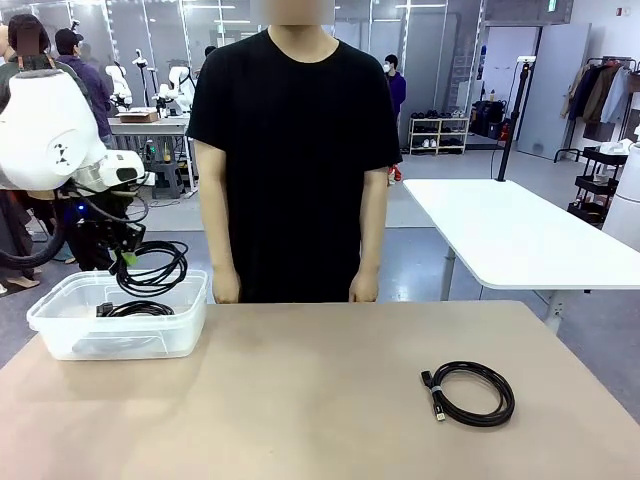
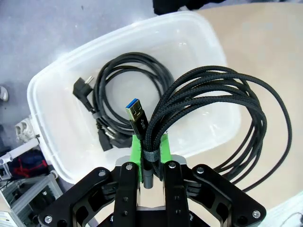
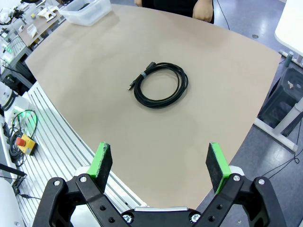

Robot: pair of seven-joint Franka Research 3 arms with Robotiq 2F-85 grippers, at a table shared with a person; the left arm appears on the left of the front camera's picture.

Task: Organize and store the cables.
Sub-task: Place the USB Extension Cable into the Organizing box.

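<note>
A braided coil [image 2: 222, 118] was held clamped at its tie by the left gripper [image 2: 151, 149], hung over the clear bin [image 1: 60, 335] at far left where another coil [image 2: 123, 90] was laid, while the last coil [image 1: 470, 392] was left near right on the table [image 1: 300, 400], ahead of the right gripper [image 3: 160, 163], whose fingers were spread and empty.

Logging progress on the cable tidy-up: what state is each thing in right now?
Left hand: shut on the braided cable, over the bin.
Braided cable: coiled, hanging from the left hand, not yet in the bin.
Bin: lidless, one coiled power cable inside.
Loose cable: coiled, lying flat on the table, untouched.
Right hand: open, empty.
</note>
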